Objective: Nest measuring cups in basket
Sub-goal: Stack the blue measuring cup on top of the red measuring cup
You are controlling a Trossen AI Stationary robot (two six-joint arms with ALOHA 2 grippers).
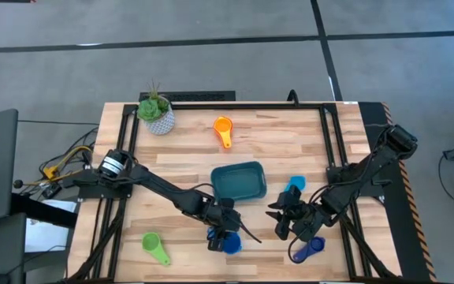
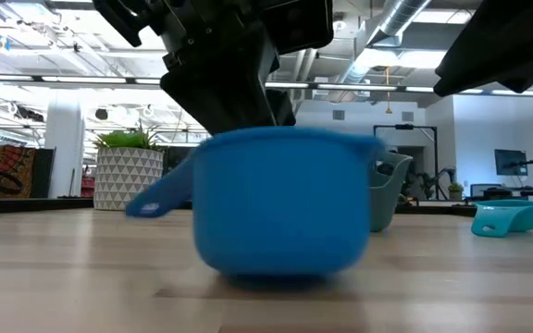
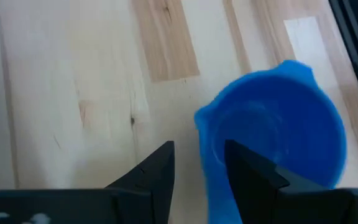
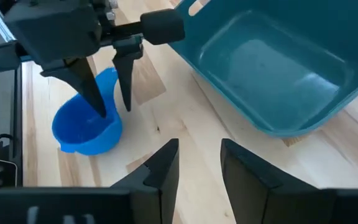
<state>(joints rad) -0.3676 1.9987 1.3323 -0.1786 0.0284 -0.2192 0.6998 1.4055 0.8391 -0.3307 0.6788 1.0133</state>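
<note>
Straddling the rim of the blue measuring cup point(image 1: 231, 244), the left gripper point(image 1: 224, 233) works at the lower centre of the high view, just below the teal basket point(image 1: 239, 181). Its fingers point(image 3: 248, 177) stand apart, one inside the bowl and one outside against the cup's wall (the right wrist view shows this split most clearly), and whether they actually pinch the wall I cannot tell. The cup sits upright on the wooden table point(image 1: 290, 142); in the low view it fills the middle of the frame, its flat handle pointing left.

The right gripper point(image 1: 280, 223) hovers right of centre in the high view, its fingers a little apart with nothing between them, aimed toward the basket and the blue cup. A dark blue measuring cup point(image 1: 306, 251) lies at the lower right, close by that arm, and a light blue measuring cup point(image 1: 294, 186) rests just right of the basket.

Farther off, an orange measuring cup point(image 1: 224, 130) lies above the basket, a green measuring cup point(image 1: 154, 247) at the lower left, and a potted plant point(image 1: 156, 113) stands at the upper left.
</note>
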